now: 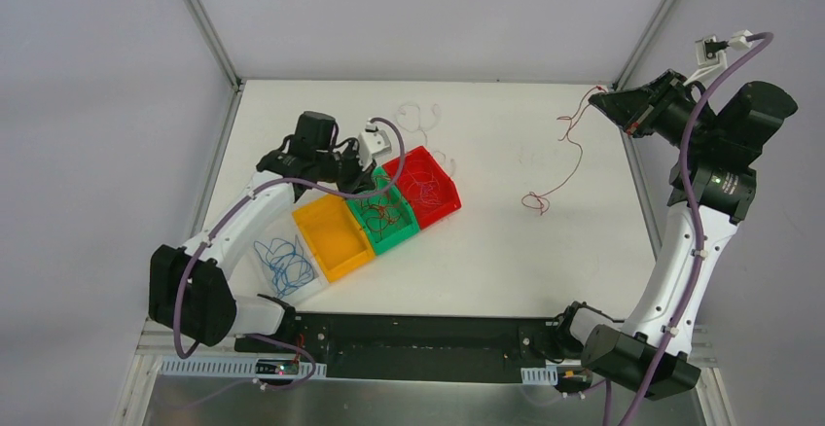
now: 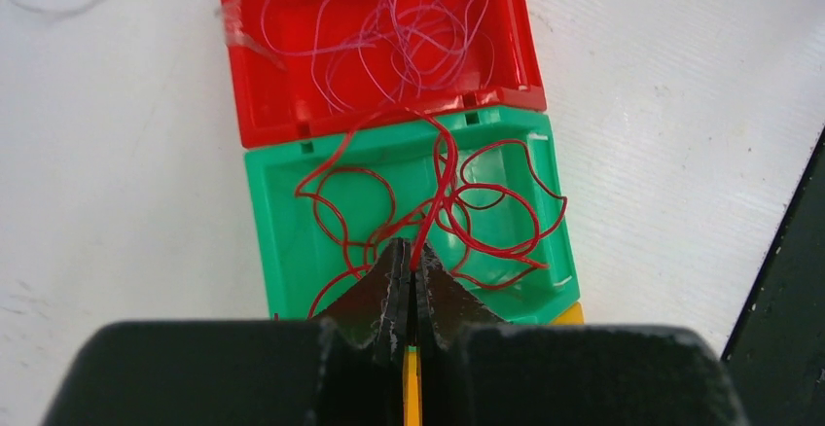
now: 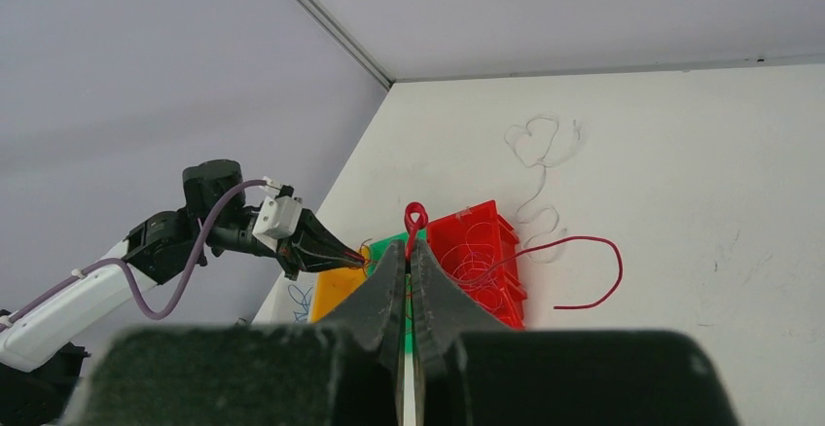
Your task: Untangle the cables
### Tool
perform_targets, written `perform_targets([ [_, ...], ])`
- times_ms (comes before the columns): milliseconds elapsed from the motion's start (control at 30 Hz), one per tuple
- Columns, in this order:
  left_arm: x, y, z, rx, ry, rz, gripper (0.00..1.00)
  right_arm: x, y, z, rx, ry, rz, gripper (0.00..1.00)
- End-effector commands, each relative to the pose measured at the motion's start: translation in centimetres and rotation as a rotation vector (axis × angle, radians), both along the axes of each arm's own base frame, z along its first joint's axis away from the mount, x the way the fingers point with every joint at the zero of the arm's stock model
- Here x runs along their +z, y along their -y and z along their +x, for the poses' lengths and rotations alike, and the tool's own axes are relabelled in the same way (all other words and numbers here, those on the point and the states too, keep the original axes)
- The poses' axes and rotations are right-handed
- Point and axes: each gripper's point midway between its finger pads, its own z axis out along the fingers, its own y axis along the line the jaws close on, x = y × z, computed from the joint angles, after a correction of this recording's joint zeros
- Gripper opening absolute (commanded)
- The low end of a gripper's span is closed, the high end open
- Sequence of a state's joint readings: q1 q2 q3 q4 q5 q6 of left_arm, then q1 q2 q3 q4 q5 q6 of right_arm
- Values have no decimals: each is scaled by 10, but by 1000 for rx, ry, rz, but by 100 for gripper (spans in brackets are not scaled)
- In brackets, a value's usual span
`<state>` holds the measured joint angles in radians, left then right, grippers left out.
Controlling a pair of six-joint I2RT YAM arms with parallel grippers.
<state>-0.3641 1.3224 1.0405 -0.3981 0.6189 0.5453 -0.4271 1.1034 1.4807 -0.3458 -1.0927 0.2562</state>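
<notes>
My left gripper (image 2: 413, 251) hangs over the green bin (image 2: 277, 231) and is shut on a bright red cable (image 2: 443, 178) whose loops lie in that bin. In the top view it (image 1: 368, 185) is at the row of bins. My right gripper (image 3: 409, 249) is shut on a dark red cable (image 3: 584, 241); a small loop of it sticks out above the fingertips. In the top view this gripper (image 1: 595, 98) is raised at the table's far right, and the cable (image 1: 535, 202) hangs down to the table. A white cable (image 1: 420, 113) lies loose behind the bins.
Four bins stand in a diagonal row: a clear one with blue cables (image 1: 282, 256), an empty yellow one (image 1: 334, 238), the green one (image 1: 384, 214), and a red one (image 1: 420, 185) with pale thin cables (image 2: 389, 37). A black base rail (image 1: 418, 343) runs along the near edge.
</notes>
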Motion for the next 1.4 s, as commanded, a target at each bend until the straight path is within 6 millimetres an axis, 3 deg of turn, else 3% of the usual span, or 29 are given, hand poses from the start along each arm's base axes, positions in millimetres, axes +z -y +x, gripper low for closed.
perform_targets([
  [0, 20, 8, 12, -67, 63, -24, 0, 9, -5, -4, 25, 49, -31, 0],
  [300, -37, 11, 22, -140, -32, 51, 0, 4, -5, -6, 24, 31, -45, 0],
  [467, -50, 21, 14, -145, -118, 25, 0, 2, -4, -4, 24, 23, -41, 0],
  [633, -78, 1, 9, -122, -161, 151, 0, 1, -4, -4, 24, 24, -53, 0],
  [800, -91, -20, 21, -57, -146, 281, 0, 0, -4, -3, 27, 22, -46, 0],
  [867, -87, -23, 24, -48, -142, 300, 2, 1, -4, -2, 28, 27, -45, 0],
  [967, -65, -14, 23, -46, -128, 240, 22, 2, -4, -1, 30, 28, -44, 0],
  [1067, -36, -3, 21, -50, -113, 159, 36, 2, -4, -3, 32, 30, -45, 0],
  [1200, -3, 9, 7, -110, -103, 72, 43, 1, -5, -5, 34, 31, -47, 0],
  [1367, 6, 23, -9, -172, -115, 44, 47, -1, -6, -5, 33, 30, -46, 0],
])
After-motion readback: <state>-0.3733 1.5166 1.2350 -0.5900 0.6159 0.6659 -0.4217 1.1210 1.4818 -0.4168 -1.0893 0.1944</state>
